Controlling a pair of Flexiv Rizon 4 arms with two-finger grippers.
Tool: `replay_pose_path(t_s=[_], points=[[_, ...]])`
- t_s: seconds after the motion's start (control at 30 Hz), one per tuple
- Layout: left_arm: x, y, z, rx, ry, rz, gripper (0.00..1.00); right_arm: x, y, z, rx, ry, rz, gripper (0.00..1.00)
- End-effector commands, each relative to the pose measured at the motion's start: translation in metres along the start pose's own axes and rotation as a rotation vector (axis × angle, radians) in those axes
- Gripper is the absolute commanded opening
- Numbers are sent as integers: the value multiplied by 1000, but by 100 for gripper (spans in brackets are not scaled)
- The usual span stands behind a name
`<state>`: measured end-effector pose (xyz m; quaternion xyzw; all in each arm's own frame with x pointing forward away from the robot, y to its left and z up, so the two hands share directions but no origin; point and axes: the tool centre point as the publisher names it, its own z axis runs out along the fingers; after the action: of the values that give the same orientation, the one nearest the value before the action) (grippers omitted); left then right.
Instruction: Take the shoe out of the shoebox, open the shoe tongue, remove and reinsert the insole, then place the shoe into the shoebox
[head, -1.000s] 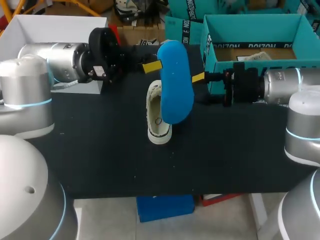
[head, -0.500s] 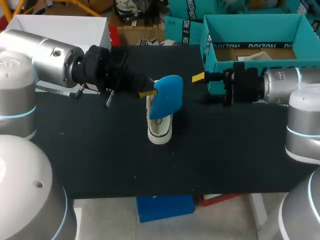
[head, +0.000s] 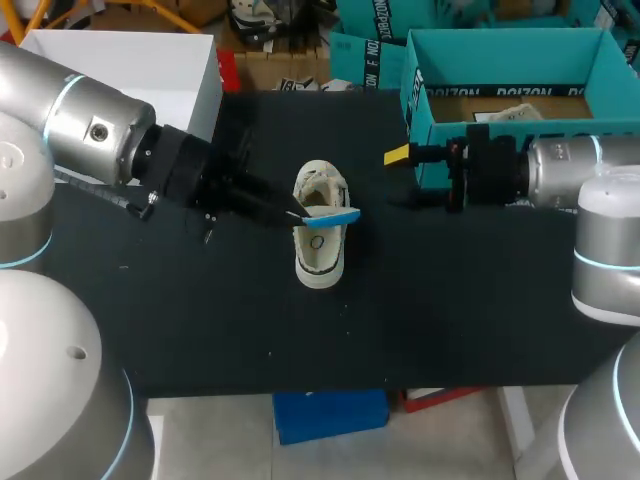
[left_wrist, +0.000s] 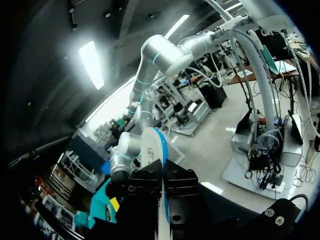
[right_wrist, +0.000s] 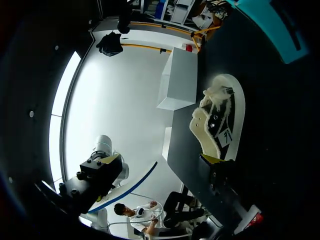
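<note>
A white shoe (head: 320, 245) lies on the black table (head: 200, 320), heel toward the front edge. My left gripper (head: 298, 213) is shut on a blue insole (head: 336, 216), which it holds edge-on just over the shoe's opening. In the left wrist view the insole (left_wrist: 151, 150) stands as a thin white and blue strip out of the closed fingers (left_wrist: 172, 187). My right gripper (head: 399, 156) hangs open and empty, right of the shoe and in front of the teal shoebox (head: 415, 110). The right wrist view has the shoe (right_wrist: 222, 117) ahead of its yellow fingertip (right_wrist: 211, 159), with the insole (right_wrist: 135, 184) beyond.
A white box (head: 120, 60) stands at the back left of the table, behind my left arm. The teal shoebox is open at the back right, with brown paper (head: 500, 108) inside. Bare black tabletop lies in front of the shoe.
My left arm has swung the insole down from high, with its flat side up, to edge-on over the shoe's opening. The right arm has not moved.
</note>
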<state>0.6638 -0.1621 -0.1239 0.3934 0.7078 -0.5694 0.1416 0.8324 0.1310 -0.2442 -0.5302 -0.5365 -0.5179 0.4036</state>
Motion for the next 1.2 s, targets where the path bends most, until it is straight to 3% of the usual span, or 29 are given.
replay_pose_path(t_s=[0.03,0.67,0.8,0.83,0.93,1.13,1.2], points=[[2,-9,-6,-142,16,75,0,-1,0,2,-3,-1,0,100],[2,-9,-6,-142,16,75,0,-1,0,2,-3,-1,0,100],[17,-16,6,-205,-11,149,0,-1,0,2,-3,-1,0,100],[22,-17,5,-256,-28,173,0,-1,0,2,-3,-1,0,100],[41,-22,1,-294,-84,207,0,-1,0,2,-3,-1,0,100],[75,-22,0,-339,-120,354,0,-1,0,2,-3,-1,0,100],[87,-13,1,-301,-120,402,0,-1,0,2,-3,-1,0,100]])
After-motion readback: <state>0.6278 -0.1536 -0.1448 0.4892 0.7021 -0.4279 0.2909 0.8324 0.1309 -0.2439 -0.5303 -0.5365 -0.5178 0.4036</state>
